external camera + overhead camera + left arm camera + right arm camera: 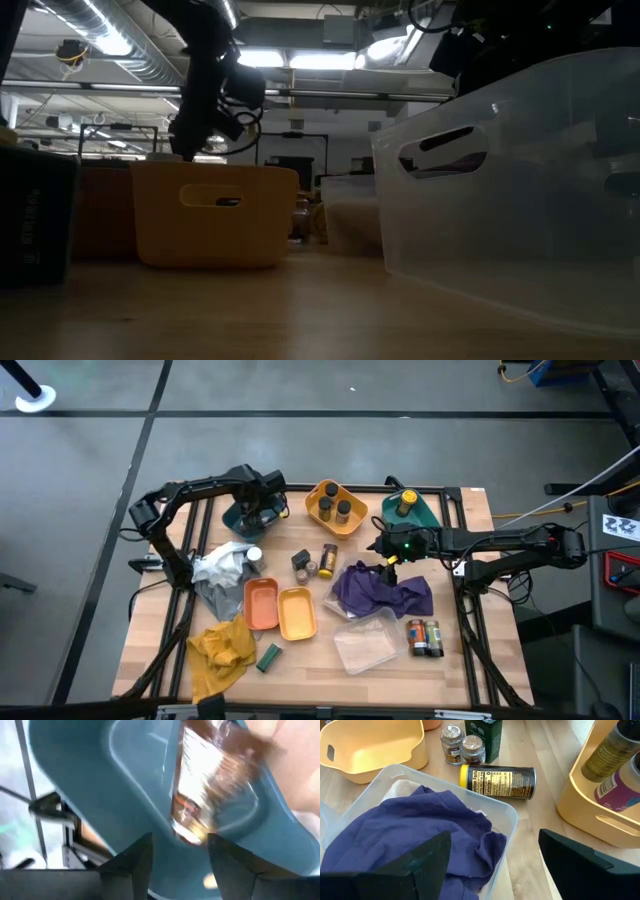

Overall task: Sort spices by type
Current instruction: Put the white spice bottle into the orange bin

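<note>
Fingers of the right end effector [492,865] stand wide apart with nothing between them, poised over the purple cloth [415,840] that lies in a clear tray [512,822]. Just beyond that tray's rim a yellow-lidded spice jar [497,781] lies on its side on the bench [540,750], its long axis running crosswise to the fingers' reach, lid toward the yellow tray [365,750]. So the jar lies ahead of the end effector, and a grasp would, I judge, close along its length. Its label carries a nutrition-facts style panel, but most of the words are too small to read. Past it stand two small clear jars [461,747] with pale lids, touching each other, and a dark green tin [484,735] upright just beside them; its print is not legible. To one side, an orange tray [590,795] holds three more jars.

From above, the right arm is clearly nearer this central cluster [315,560]. The left end effector [252,500] works farther back over the teal tray [235,518]; its wrist view shows a clear jar [202,795] with a pale label directly ahead of the parted fingers, blurred, and whether they touch it I cannot tell. Two further jars [423,637] lie near the bench's front right, and a green tin [268,657] near the yellow cloth [220,650].
</note>
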